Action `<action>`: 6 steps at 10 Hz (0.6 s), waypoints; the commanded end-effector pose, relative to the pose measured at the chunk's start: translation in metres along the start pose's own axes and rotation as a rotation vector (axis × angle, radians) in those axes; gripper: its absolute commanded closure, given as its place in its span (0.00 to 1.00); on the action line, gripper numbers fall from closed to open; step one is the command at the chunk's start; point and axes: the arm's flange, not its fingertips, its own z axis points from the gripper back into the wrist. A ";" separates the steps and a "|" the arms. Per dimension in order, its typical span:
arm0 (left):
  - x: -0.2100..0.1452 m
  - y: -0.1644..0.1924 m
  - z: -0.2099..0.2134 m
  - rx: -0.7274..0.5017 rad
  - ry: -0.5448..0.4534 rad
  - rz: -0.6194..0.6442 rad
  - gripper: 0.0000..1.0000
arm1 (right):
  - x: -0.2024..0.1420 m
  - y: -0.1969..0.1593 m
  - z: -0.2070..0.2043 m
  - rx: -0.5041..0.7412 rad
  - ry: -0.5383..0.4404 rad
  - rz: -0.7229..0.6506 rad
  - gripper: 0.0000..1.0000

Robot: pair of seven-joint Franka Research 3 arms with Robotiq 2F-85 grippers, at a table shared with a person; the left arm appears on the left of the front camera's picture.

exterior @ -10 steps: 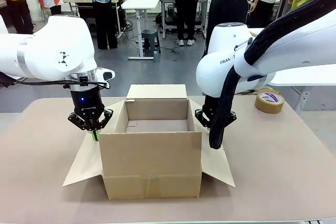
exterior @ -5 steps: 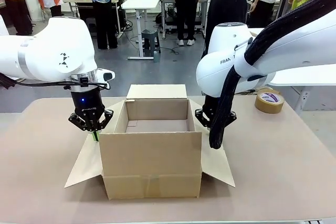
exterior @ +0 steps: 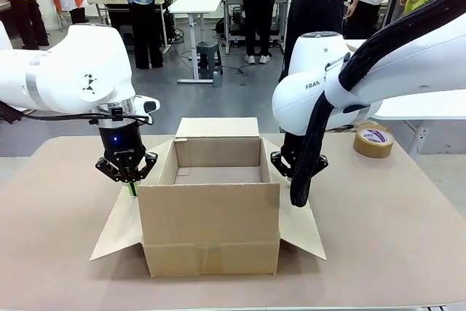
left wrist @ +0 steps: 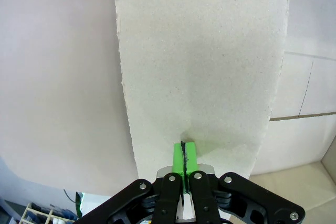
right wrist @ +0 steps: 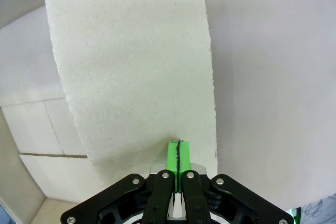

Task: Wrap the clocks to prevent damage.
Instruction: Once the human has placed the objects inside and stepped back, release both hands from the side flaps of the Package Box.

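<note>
Item 1, carton. An open brown corrugated cardboard box stands at the middle of the pale beige bench, with its near wall facing the camera. The visible part of its interior holds nothing. The far flap is folded back behind the opening. The left side flap and the right side flap are both folded outward and slope down toward the bench surface.

Item 2, left tool. It points downward over the left side flap, just left of the box wall. Its green pads are pressed flat together with only a thin dark seam between them, and nothing is held. In the left wrist view the pad tips appear to meet the flap surface near its edge, with a faint shadow around them.

Item 3, right tool. It points downward over the right side flap, just right of the box wall. Its pads are likewise fully together and hold nothing. Their tips sit at the flap surface, and contact appears likely. In the front view a black fabric cable sleeve hangs in front of this tool and partly hides it.

Item 4, other. A roll of brown packing tape lies flat at the far right of the bench, well apart from the box.
</note>
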 end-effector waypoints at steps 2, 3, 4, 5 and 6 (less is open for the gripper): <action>-0.001 0.000 0.000 0.005 0.006 -0.003 1.00 | 0.000 0.000 0.001 0.000 -0.002 -0.005 0.99; -0.001 0.000 0.000 0.005 0.006 -0.003 1.00 | 0.000 0.000 0.001 0.000 -0.002 -0.005 0.99; -0.001 0.000 0.000 0.005 0.006 -0.003 1.00 | 0.000 0.000 0.001 0.000 -0.002 -0.005 0.99; -0.001 0.000 0.000 0.005 0.006 -0.003 1.00 | 0.000 0.000 0.001 0.000 -0.002 -0.005 0.99; -0.001 0.000 0.000 0.005 0.006 -0.003 1.00 | 0.000 0.000 0.001 0.000 -0.002 -0.005 0.99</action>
